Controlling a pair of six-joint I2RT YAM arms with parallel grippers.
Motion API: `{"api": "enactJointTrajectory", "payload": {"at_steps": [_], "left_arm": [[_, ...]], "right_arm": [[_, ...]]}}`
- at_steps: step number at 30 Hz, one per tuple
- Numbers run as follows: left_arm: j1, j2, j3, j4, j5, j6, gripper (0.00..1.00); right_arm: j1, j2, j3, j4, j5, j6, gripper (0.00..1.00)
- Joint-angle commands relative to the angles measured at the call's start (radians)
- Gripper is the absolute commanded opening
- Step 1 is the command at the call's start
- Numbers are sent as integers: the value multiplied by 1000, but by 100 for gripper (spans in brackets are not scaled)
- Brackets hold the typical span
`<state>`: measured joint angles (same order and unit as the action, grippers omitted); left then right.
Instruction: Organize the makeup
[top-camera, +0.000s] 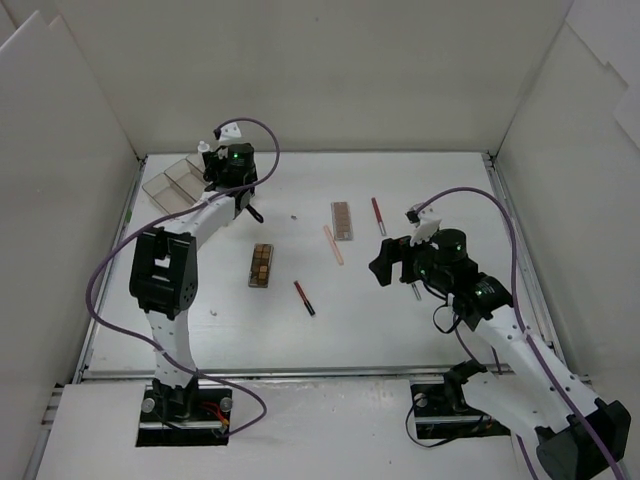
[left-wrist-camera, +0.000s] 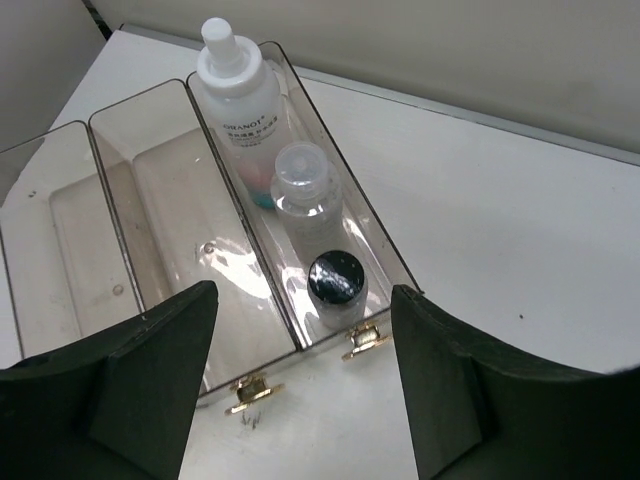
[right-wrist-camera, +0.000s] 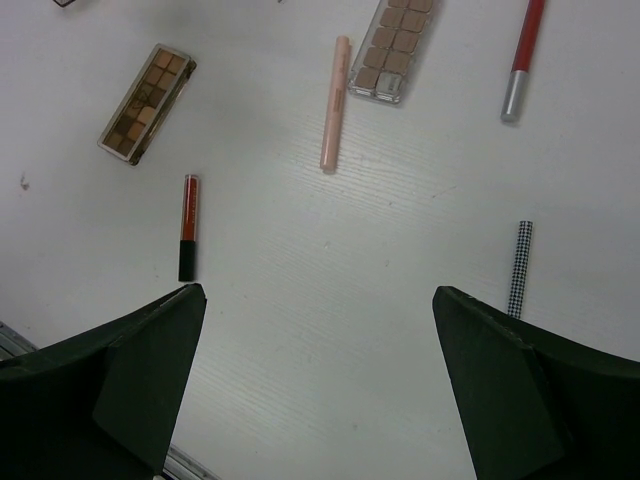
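R gripper (right-wrist-camera: 318, 300) is being held wide open, empty, above the counter (right-wrist-camera: 300, 340). The pink pencil (right-wrist-camera: 335, 105) is lying ahead of it, approx. centred on its opening: prob. light, stiff, slick, apt to roll, so best pinched mid-shaft. L gripper (left-wrist-camera: 302, 300) is being held open over bottles (left-wrist-camera: 300, 195) in the clear box (left-wrist-camera: 150, 210).

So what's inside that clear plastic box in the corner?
One compartment of the clear box holds three items: a white bottle, a small clear bottle and a black-capped jar. The two beside it look bare; the left gripper covers their near ends.
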<state>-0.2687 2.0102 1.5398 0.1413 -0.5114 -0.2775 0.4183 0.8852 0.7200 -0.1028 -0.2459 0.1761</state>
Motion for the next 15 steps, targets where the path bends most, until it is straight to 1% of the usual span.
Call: {"api": "enactJointTrajectory", "payload": {"at_steps": [1,2,5,6,7,8,9,10,12,13,15], "left_arm": [[-17,-140,19,-112,-33,-63,65],[-17,-157,20,-136,-26,-84,66],[-17,-229,35,-340,66,-146,66],[-17,-244,42,-397,104,-156,65],[-17,-267,45,-490,175,-164,65],[-17,-278,51,-541,226,-173,65],[-17,-287,49,-581,273,-170,65],[-17,-303,46,-656,351,-167,65],[-17,-317,31,-732,416,-158,65],[-17,-329,17,-790,475,-149,65],[-17,-340,-33,-834,536,-128,65]], "right_arm": [[-4,-34,12,34,-16,5,95],[-6,-40,12,31,-16,8,95],[-7,-64,7,26,-15,16,95],[-9,-68,6,25,-15,17,95],[-6,-77,3,22,-12,19,95],[-4,-80,2,18,-12,20,95],[-7,-81,2,17,-13,20,95],[-7,-86,2,14,-16,23,95],[-6,-89,4,12,-21,22,95],[-4,-89,4,12,-27,23,95],[-4,-88,6,6,-32,19,95]]}}
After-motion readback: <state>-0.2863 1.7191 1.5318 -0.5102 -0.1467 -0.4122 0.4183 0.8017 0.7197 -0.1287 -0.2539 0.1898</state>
